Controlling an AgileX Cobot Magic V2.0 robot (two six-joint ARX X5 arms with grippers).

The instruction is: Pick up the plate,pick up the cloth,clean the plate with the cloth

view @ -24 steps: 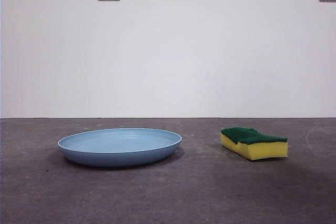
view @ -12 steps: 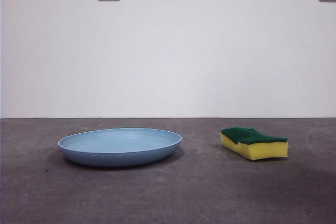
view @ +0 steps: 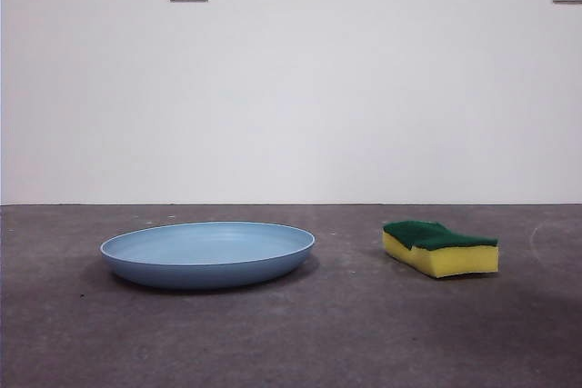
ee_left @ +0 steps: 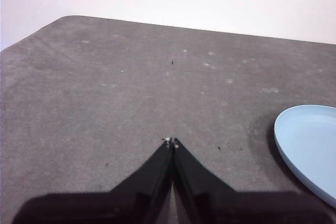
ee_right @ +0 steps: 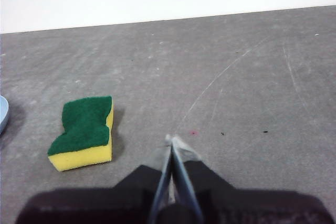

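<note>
Front view: plate lies flat on the table, cloth well apart, green side up. Left gripper and right gripper hover with jaws closed, empty.

Things cut off at the picture edges

The plate runs off the left wrist view; only a sliver of it shows in the right wrist view.

My right gripper closed, empty, above grey table. Cloth nearby, green face up, untouched.
</note>
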